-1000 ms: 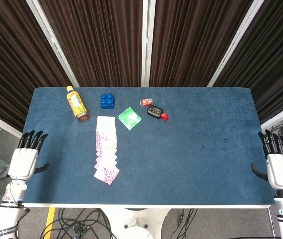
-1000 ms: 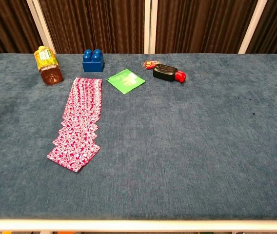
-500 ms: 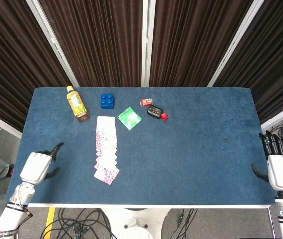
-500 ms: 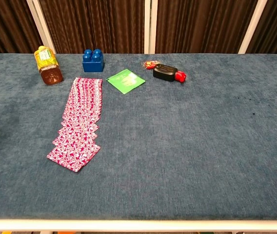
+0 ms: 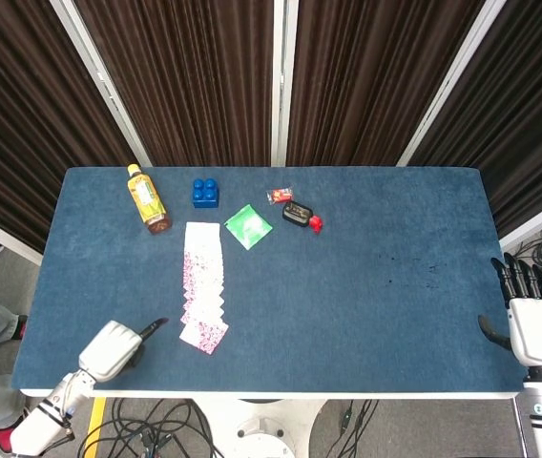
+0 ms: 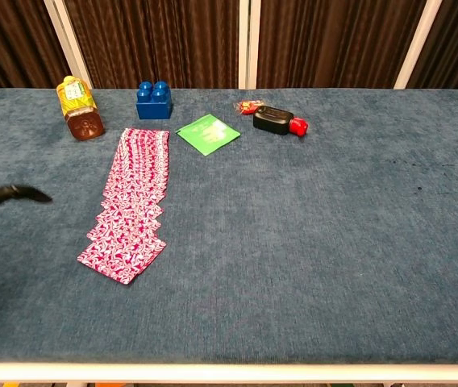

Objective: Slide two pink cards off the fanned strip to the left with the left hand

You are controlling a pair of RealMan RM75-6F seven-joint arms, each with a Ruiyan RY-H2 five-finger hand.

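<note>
Both hands hold nothing; left hand (image 5: 112, 348) sits over table's (image 5: 376, 305) near-left corner, one finger out toward the pink cards (image 5: 202, 283), not touching, others curled; cards lie fanned left of centre; right hand (image 5: 536, 320) w/ fingers spread, off right edge.

- Table (image 5: 366, 286): deep blue cloth, with a few small dark specks toward the right; white front edge.
- Cards (image 5: 203, 284): pink-and-white speckled pattern, the same along the whole strip.
- Bottle (image 5: 146, 199): yellow cap, yellow-green label, brown contents.
- Block (image 5: 205, 193): solid bright blue, studs included.
- Packet (image 5: 248, 226): green with pale markings.
- Wrapper (image 5: 280, 196): red with a light patch.
- Black thing (image 5: 298, 214): glossy black body, red end.
- Left hand (image 5: 115, 345): white back, black fingers (image 6: 15, 193).
- Right hand (image 5: 534, 324): white back, black fingers.
- Curtains (image 5: 195, 76): dark brown, vertically ribbed, split by white posts.
</note>
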